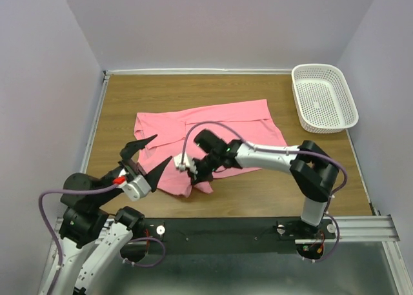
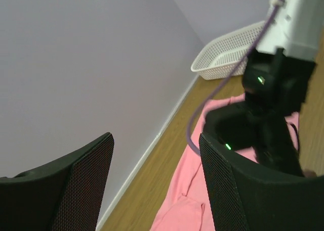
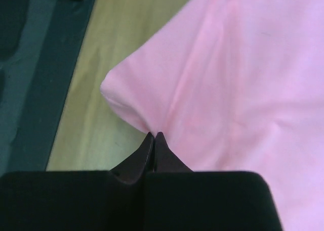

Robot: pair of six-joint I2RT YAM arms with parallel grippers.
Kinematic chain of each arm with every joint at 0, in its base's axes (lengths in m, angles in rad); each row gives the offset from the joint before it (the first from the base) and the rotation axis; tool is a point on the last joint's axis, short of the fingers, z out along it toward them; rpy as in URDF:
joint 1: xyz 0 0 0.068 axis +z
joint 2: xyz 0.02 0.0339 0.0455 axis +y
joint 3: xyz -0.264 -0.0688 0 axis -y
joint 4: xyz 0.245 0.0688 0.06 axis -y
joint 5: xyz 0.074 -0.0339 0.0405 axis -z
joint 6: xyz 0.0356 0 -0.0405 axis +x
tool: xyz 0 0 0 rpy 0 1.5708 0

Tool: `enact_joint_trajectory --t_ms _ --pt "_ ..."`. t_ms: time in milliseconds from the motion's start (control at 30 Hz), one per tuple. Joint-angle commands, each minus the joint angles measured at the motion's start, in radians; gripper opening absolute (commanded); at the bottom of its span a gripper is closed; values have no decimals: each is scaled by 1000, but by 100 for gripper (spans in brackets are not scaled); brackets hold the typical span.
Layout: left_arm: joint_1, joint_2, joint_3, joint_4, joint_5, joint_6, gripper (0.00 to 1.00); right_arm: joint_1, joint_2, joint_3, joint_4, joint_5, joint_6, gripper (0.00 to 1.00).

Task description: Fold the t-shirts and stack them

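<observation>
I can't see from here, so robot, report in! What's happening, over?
Right gripper shut on the t-shirt, near edge. Left gripper open, empty, above its left side. Shirt rumpled, not neatly folded. Basket far off, nothing blocking.

top: overhead, rear | L wr: twd basket (image 2: 217, 56) | R wr: close | shared: t-shirt (image 1: 213, 117)

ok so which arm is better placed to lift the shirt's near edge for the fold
Right. The right end effector is shut at the t-shirt along its near edge and seems to pinch the cloth. The left end effector is open and holds nothing.
</observation>
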Motion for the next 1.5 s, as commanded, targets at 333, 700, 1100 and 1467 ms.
enact_joint_trajectory --t_ms 333,700,1100,1467 --pt "-4 70 -254 15 206 374 61 -345 103 141 -90 -741 193 1" --pt "-65 129 -305 -174 135 693 58 -429 284 304 -91 -960 311 1" --pt "-182 196 -382 -115 -95 795 51 -440 312 324 -91 -1017 341 1" --pt "-245 262 -423 4 -248 833 49 -442 310 324 -90 -1031 348 1"
